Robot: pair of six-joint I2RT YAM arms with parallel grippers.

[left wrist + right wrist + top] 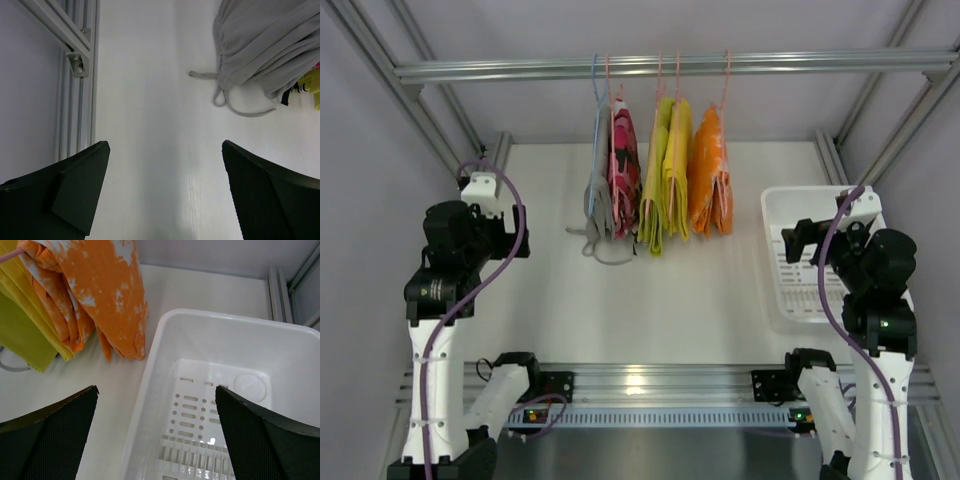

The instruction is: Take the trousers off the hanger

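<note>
In the top view, the trousers (pixel 710 178) hang folded over the hanger (pixel 725 80), whose hook sits on the rail (pixel 800 64). They are the last garment on the right of the row, so they are the nearest one to the white basket (pixel 772 260) on the counter (pixel 700 300). The left arm (pixel 445 280) and the right arm (pixel 880 290) wait at the sides, well apart from the garments. The removal seems not yet begun.

In the left wrist view, the left fingers (pixel 75 190) are spread wide and hold nothing, above bare counter. A grey garment (pixel 265 45) with its cord shows, and the edge of a yellow one. The trousers are not in this view.

In the right wrist view, the right fingers (pixel 55 440) are also apart and empty, above the basket's near part. The trousers hang at the upper left, beside a yellow-green garment (pixel 20 325) and near the basket's corner. Whether their lower edge touches the counter cannot be told. This arm looks better placed to take them.
</note>
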